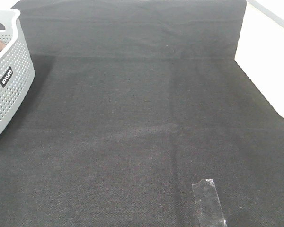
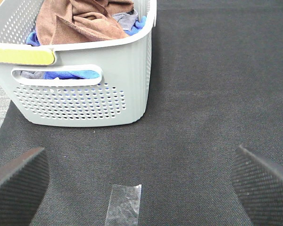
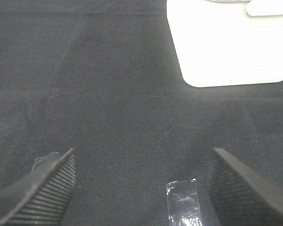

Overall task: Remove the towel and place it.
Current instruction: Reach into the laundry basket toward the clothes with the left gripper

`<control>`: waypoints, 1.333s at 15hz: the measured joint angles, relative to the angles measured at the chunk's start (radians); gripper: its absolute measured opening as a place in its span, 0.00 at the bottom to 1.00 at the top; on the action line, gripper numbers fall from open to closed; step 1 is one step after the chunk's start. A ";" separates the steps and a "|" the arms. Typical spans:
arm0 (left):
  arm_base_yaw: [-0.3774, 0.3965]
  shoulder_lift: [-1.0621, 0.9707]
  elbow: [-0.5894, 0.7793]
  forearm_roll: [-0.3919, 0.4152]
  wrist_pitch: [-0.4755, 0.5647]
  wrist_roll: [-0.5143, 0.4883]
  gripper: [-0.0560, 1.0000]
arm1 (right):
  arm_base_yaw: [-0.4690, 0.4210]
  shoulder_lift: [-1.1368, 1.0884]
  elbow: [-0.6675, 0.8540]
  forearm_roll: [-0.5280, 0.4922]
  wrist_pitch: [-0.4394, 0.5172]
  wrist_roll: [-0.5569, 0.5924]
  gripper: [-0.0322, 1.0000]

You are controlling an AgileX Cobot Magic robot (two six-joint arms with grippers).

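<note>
Black ribbed pads (image 2: 19, 183) on the left gripper (image 2: 139, 162) stand spread as wide as they go and hold nothing. Between them there is only the dark grey table cloth (image 2: 203, 94) and a strip of clear tape (image 2: 124, 205) stuck flat to it. Beyond the tape a pale grey perforated basket (image 2: 85, 101) sits on the cloth. The towel (image 2: 75, 21), reddish-brown and crumpled, is heaped inside it and rises above the rim. A blue cloth (image 2: 80, 74) under it shows through the handle slot, and a bit of grey fabric (image 2: 125, 19) lies beside it. A yellow-green band (image 2: 21, 55) covers part of the near rim.

The right gripper (image 3: 144, 162) is only partly open and empty. A tape scrap (image 3: 183, 200) lies on the cloth between its 2 pads, and another tape piece (image 3: 45, 162) pokes out from behind 1 pad. Farther out stands a white box (image 3: 226, 47) with rounded corners.

Seen from the high camera, the basket is at the left edge of the cloth with a sliver of towel showing inside, and the white box is well apart at the right edge
</note>
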 joint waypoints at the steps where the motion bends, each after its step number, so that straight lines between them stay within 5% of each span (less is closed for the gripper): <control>1: 0.000 0.000 0.000 0.000 0.000 0.002 0.99 | 0.000 0.000 0.000 0.000 0.000 0.000 0.72; 13: 0.000 0.001 0.000 0.000 0.000 0.031 0.99 | 0.000 0.000 0.000 0.000 0.000 0.000 0.72; 17: 0.000 0.215 -0.099 0.002 0.009 0.246 0.99 | 0.000 0.000 0.000 0.000 0.000 0.000 0.72; 20: 0.000 0.567 -0.259 0.023 0.019 0.521 0.99 | 0.000 0.000 0.000 0.000 0.000 0.000 0.72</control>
